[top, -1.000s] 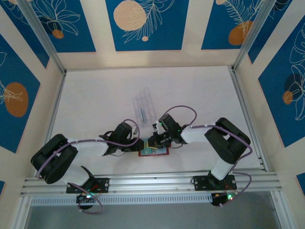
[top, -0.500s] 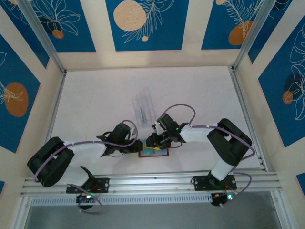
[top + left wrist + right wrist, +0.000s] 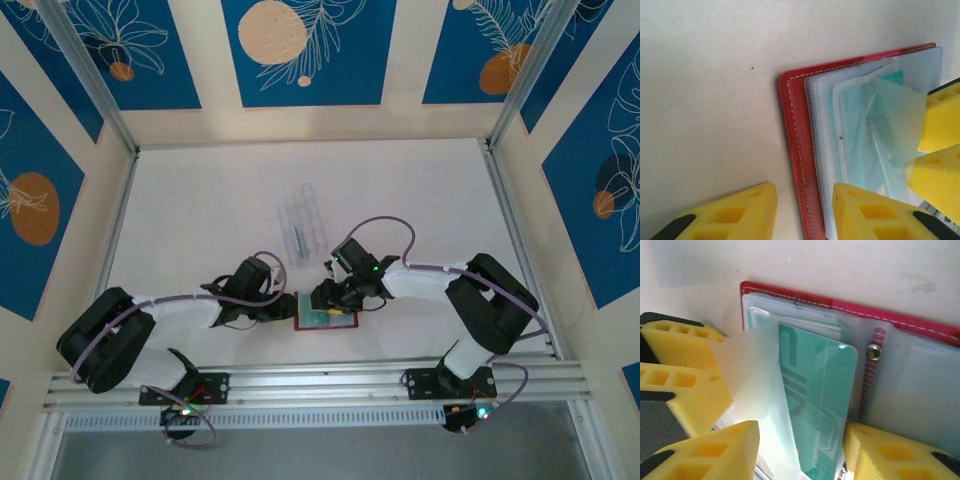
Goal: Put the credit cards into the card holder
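Red card holder [image 3: 866, 310], open — teal credit card [image 3: 826, 390] among its clear sleeves [image 3: 925, 385]

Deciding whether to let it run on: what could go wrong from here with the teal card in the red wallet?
1. The teal-green plastic card looks only partly inside the clear sleeves of the open red folding wallet. With the right gripper open around it, it could slide back out.
2. A loose translucent sleeve flap curls over the card and could crease or snag on the gripper.
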You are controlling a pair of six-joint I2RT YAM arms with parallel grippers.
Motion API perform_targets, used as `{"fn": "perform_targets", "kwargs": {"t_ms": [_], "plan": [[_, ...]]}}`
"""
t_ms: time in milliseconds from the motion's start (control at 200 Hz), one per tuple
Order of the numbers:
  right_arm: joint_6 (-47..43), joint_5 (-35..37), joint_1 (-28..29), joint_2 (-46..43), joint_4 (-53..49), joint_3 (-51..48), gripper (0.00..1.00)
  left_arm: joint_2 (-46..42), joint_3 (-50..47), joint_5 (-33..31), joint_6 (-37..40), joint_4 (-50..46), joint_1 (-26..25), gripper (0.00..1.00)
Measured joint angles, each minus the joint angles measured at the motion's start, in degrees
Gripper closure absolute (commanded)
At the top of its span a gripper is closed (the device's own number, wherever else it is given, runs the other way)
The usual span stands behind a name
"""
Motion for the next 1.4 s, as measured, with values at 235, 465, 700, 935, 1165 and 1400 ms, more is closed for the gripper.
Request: {"fn": "perform_targets", "kwargs": {"t_ms": [235, 465, 700, 935, 1165, 1400], "plan": [[-0.5, 0.8, 0.0, -0.1, -2.3, 0.3, 0.54, 0.1, 0.0, 0.2, 0.2, 0.0, 0.2, 0.67], [-0.9, 1.3, 0.0, 0.0, -3.7, 0.8, 0.65, 0.6, 0.2, 0.3, 0.4, -0.2, 0.2, 0.71], [-2.1, 7.3, 1.0, -1.1, -10.4, 3.6, 0.59, 1.7, 0.7, 1.6, 0.8, -0.3, 0.6, 0.71], [-4.8, 15.2, 1.4, -5.1, -18.0, 7.9, 0.7, 2.2, 1.1, 2.3, 0.8, -0.7, 0.9, 0.71], [-7.6, 21.6, 1.4, -2.5, -24.2, 11.2, 0.67, 2.2, 1.3, 2.4, 1.1, -1.2, 0.9, 0.71], [-8.9, 24.5, 1.5, 1.7, -25.8, 11.7, 0.66, 2.2, 1.4, 2.4, 1.2, -1.4, 0.9, 0.71]]}}
